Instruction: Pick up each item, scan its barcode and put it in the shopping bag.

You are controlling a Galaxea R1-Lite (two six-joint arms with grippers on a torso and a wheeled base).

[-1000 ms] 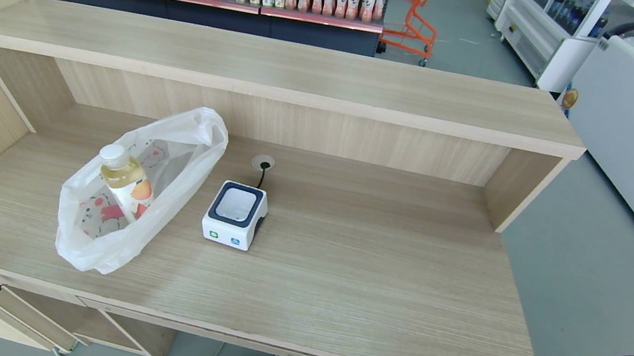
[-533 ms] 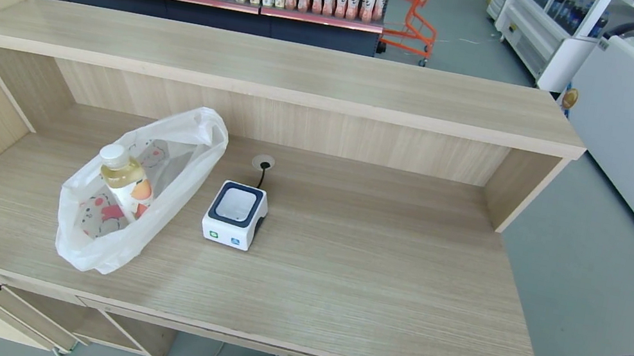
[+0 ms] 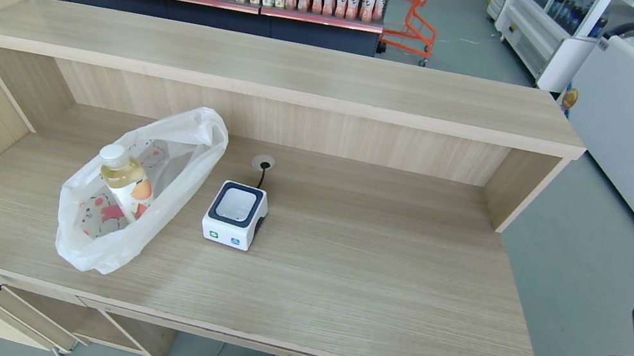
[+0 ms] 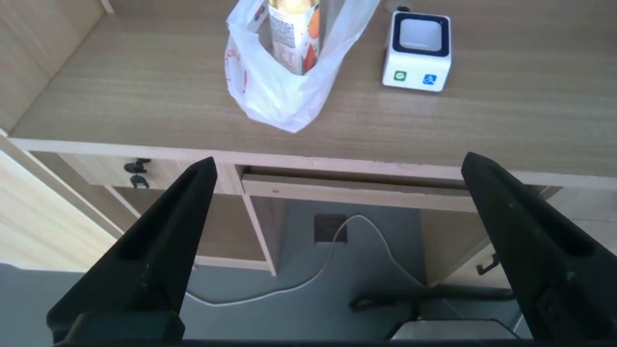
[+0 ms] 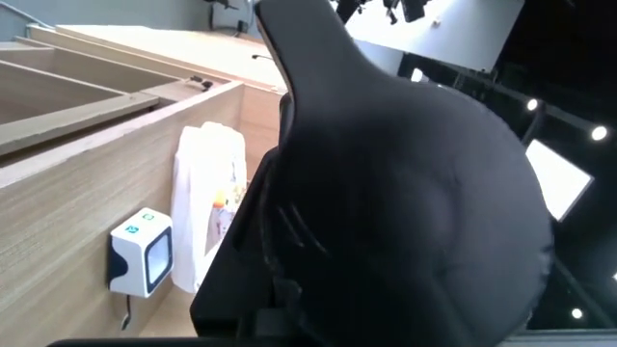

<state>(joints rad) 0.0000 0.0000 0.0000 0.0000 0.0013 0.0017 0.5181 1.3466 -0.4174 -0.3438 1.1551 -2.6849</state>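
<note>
On the left part of the light wooden surface, a thin white plastic shopping bag with a cartoon print stands open. A clear plastic bottle of pale yellow drink, white-capped and with a printed label, leans inside it, so for this item the bagging looks done. Just beside the bag, to its right, sits the small white box-shaped barcode scanner, its window facing up.

The bottle looks full, so it is probably fairly heavy for its size, stiff-walled and smooth enough to slip. If it had to be lifted again, the labelled middle of the body would be the surest place to hold it, rather than the narrow neck. The bag is limp film: it would likely sag or slide if nudged, and offers nothing firm to grip.

The left jaws hang higher than the surface, out past its front edge, spread wide and holding nothing. I cannot tell how the right jaws stand.
</note>
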